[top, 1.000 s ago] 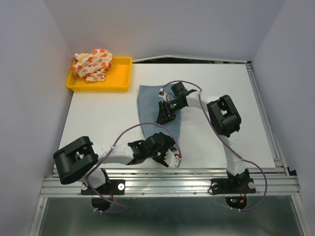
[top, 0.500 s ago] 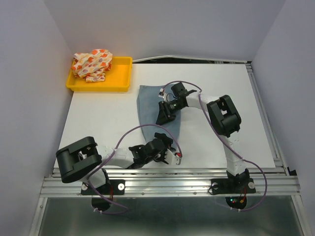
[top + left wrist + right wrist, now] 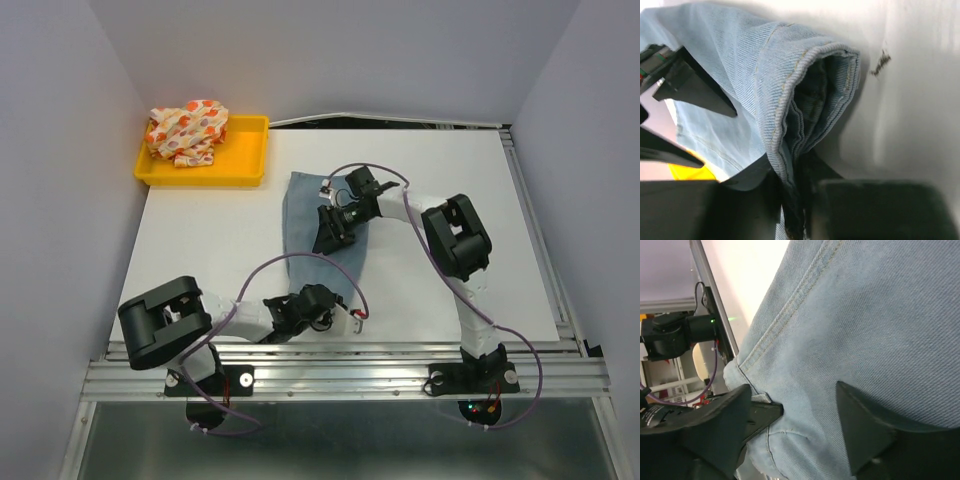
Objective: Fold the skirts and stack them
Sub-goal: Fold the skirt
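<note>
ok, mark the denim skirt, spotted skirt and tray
denim skirt (image 3: 300,215): top view, bare upper-left panel.
spotted skirt (image 3: 188,130): top view, middle of the bundle.
tray (image 3: 245,150): top view, bare floor at its right end.

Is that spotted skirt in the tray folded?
No: the spotted skirt lies in a crumpled heap in the yellow tray.

A white table (image 3: 200,250), metal rail (image 3: 340,372) along its near edge, stands between pale-grey walls (image 3: 330,50).
</note>
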Tool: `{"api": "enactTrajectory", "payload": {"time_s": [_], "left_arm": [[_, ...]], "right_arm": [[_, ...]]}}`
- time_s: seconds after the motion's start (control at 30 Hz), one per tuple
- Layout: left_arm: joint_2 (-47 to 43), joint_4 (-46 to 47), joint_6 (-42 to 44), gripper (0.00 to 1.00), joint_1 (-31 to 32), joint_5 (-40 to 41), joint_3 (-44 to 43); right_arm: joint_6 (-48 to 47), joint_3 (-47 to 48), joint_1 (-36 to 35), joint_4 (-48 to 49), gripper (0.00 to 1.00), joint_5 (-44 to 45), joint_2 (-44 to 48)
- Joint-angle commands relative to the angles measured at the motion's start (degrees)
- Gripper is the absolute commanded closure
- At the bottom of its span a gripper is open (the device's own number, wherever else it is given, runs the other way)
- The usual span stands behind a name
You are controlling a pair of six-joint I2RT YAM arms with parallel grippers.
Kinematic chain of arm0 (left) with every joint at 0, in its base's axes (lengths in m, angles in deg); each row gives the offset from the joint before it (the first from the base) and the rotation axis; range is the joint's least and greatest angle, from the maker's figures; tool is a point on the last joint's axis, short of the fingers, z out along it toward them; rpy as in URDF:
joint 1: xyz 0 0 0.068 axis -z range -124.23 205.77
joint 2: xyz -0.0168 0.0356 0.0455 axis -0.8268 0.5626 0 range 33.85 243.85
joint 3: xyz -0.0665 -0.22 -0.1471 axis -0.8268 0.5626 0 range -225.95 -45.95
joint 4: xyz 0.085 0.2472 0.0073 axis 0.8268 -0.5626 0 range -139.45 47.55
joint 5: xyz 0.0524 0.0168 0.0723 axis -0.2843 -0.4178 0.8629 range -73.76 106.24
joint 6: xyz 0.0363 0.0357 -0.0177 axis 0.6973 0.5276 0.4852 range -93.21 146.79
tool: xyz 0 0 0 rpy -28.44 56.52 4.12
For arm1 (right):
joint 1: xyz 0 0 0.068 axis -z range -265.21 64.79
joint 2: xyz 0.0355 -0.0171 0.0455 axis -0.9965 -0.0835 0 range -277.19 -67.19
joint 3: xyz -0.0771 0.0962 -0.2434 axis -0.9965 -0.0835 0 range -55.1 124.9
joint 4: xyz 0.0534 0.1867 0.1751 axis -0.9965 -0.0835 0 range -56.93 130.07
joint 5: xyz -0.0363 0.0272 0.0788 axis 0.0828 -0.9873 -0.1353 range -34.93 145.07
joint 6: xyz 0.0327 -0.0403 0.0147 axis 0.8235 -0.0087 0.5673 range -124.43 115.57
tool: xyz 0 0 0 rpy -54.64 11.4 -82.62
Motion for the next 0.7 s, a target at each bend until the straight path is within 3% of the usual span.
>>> {"api": "enactTrajectory", "payload": {"time_s": [0.0, 0.1, 0.23, 0.4, 0.6, 0.67], "left_arm": [[-4.7, -13.7, -3.4, 0.97, 0.6, -4.8, -1.2], [-7.7, -20.7, -5.3, 1.0, 1.7, -8.1, -2.9], [-9.2, -30.3, -10.0, 1.0, 5.3, -11.3, -7.6], [-8.7, -42.7, -14.6, 0.99, 5.4, -16.5, -14.8], [-7.8, -56.7, -17.9, 0.97, 5.4, -26.3, -25.1], [-7.7, -60.4, -18.3, 0.98, 5.4, -29.1, -28.6]], "right_arm": [[-4.9, 2.2, 1.7, -5.1, 0.17, 16.0, -0.7], [-5.3, 9.4, 4.7, -5.0, 0.0, 18.6, 0.2], [-9.7, 21.5, 7.8, -8.7, 0.0, 24.4, -4.0], [-13.4, 30.7, 7.8, -10.5, 0.06, 31.3, -9.7], [-16.7, 28.5, 7.8, -7.7, 0.18, 31.2, -12.8], [-18.3, 27.2, 7.8, -8.5, 0.28, 28.4, -13.2]]}}
